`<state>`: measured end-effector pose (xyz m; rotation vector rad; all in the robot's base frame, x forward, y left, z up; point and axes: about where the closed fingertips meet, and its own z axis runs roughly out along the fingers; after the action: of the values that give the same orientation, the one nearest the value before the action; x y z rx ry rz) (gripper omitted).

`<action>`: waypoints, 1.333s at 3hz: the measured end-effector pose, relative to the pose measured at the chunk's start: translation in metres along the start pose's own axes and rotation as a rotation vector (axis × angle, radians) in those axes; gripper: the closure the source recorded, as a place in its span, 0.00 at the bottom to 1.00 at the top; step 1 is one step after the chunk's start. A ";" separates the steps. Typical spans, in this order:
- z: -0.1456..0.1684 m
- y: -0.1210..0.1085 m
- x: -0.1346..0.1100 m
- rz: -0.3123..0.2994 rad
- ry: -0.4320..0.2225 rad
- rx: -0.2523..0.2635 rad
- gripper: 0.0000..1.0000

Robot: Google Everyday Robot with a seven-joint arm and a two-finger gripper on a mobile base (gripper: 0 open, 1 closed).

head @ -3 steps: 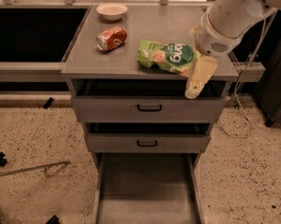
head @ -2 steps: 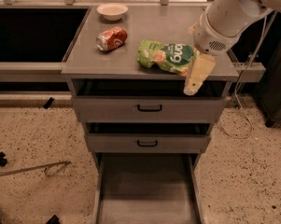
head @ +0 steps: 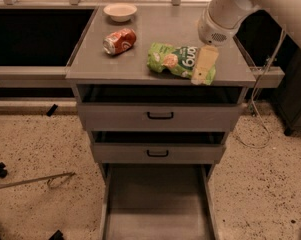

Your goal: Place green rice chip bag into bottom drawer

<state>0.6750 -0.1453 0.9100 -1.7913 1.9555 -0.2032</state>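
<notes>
The green rice chip bag [head: 176, 60] lies flat on the grey cabinet top [head: 115, 66], right of middle near the front edge. My gripper [head: 203, 66] hangs from the white arm at the upper right, its tan fingers over the bag's right end, close above or touching it. The bottom drawer [head: 157, 201] is pulled out toward the camera below the two upper drawers, its flat floor bare.
An orange-red soda can [head: 119, 41] lies on its side at the left of the top. A white bowl [head: 120, 12] stands at the back. Two upper drawers with black handles [head: 160, 116] are slightly open. A cable [head: 260, 119] hangs at the right.
The gripper has moved a little left and back over the bag's right end. The bag, can and drawers have not moved.
</notes>
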 end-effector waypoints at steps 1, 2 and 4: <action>0.028 -0.023 0.004 -0.003 0.005 -0.014 0.00; 0.056 -0.029 0.005 0.016 -0.023 -0.051 0.00; 0.083 -0.024 -0.002 0.016 -0.046 -0.102 0.18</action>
<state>0.7331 -0.1297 0.8482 -1.8268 1.9791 -0.0577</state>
